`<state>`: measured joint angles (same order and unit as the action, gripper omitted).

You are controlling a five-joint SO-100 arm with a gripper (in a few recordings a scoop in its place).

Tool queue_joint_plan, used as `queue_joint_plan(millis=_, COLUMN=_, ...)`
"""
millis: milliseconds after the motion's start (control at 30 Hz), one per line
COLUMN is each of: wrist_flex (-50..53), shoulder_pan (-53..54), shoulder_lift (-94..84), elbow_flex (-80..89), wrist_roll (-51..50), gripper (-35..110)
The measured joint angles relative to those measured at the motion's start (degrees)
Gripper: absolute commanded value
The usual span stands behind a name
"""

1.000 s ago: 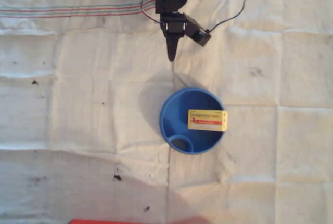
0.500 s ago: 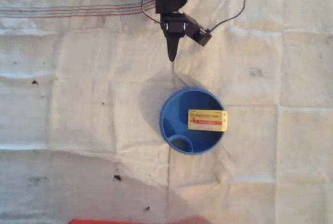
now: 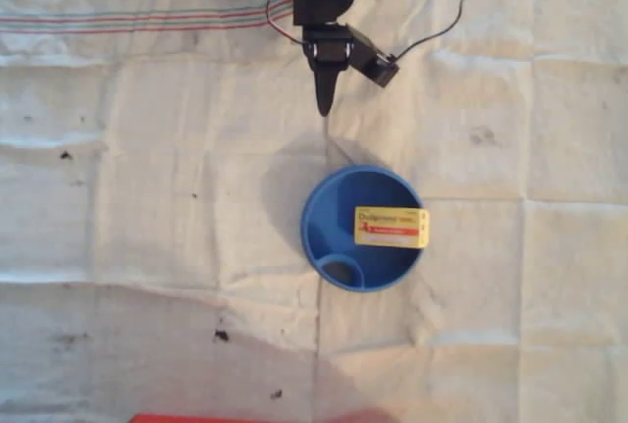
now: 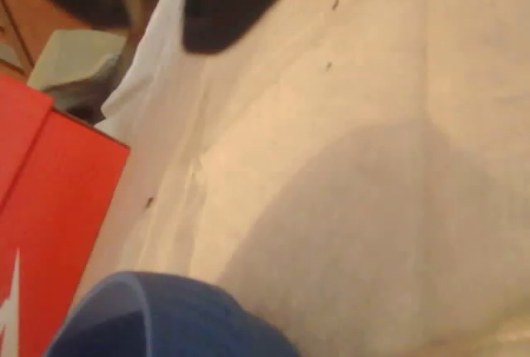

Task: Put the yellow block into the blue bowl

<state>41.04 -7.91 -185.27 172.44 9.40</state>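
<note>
We see no change over the last second: yellow block (image 3: 392, 227) sits inside the blue bowl (image 3: 319, 237), toward its 3 o'clock side. Gripper (image 3: 323, 101) stays parked at the bowl's 12 o'clock, fingers together, empty. Task looks done.

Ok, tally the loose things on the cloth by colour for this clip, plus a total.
Yellow: 1, the block, lying in the bowl.
Blue: 1, the bowl.
Red: 1, a box at the cloth's edge.
Total: 3.
</note>
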Motion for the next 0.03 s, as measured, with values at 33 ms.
queue_joint_plan(millis=33, wrist_flex=0.0, shoulder_pan=0.0, shoulder_lift=0.0, elbow_flex=0.0, wrist_roll=0.0, gripper=0)
